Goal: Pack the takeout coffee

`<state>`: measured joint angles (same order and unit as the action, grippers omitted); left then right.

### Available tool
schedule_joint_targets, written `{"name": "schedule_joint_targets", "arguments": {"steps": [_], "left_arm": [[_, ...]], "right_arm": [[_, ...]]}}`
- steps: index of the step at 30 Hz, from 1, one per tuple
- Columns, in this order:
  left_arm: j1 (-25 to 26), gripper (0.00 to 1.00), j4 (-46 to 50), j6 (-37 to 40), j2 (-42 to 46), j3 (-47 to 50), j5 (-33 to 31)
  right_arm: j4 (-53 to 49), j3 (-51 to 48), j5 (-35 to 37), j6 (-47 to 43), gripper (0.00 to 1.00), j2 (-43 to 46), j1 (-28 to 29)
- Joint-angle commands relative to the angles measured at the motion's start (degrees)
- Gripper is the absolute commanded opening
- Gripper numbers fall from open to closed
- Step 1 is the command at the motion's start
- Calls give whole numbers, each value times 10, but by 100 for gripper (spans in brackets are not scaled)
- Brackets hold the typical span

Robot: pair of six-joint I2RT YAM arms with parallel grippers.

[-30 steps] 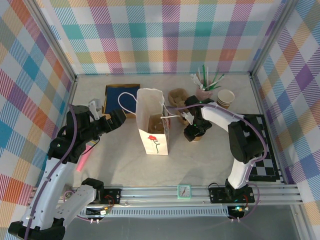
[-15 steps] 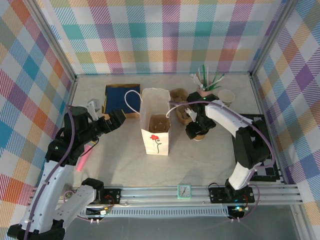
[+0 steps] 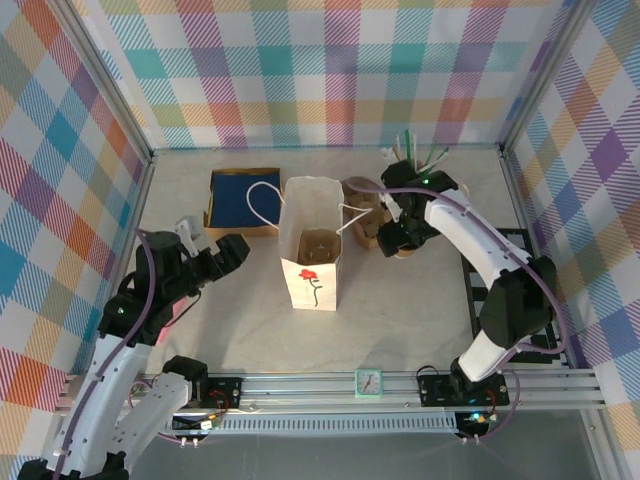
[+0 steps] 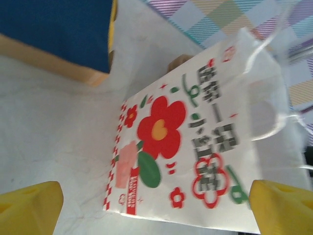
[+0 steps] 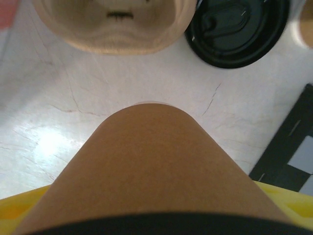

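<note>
So, your white flowered bag [image 3: 312, 272] stands mid-table, top edge cut off in the left wrist view, your left claw [image 3: 232, 252] hangs wide open beside it, and your right claw [image 3: 399, 238] grips the takeout coffee [image 5: 151, 166] right of the bag, black lid barely visible.

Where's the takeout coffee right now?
Top view, right of centre: the takeout coffee sits in the right gripper, just right of the flowered bag.
</note>
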<state>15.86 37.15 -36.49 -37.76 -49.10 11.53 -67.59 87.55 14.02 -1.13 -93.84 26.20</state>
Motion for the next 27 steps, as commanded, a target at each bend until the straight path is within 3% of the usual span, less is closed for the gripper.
{"name": "schedule_joint_targets", "arguments": {"steps": [1,9,13,16,27], "left_arm": [[3,93,-35,-39,30,41,-19],[5,77,-142,-110,7,168,14],[23,64,-187,-114,-30,198,-9],[48,56,-234,-116,-71,208,-23],[155,48,-340,-130,-204,205,-68]], "right_arm": [[-47,58,-16,21,47,19,-4],[-151,255,-26,26,45,-16,-4],[-201,363,-72,21,44,-36,5],[-196,384,-115,30,43,-30,17],[-215,504,-135,52,40,-60,73]]}}
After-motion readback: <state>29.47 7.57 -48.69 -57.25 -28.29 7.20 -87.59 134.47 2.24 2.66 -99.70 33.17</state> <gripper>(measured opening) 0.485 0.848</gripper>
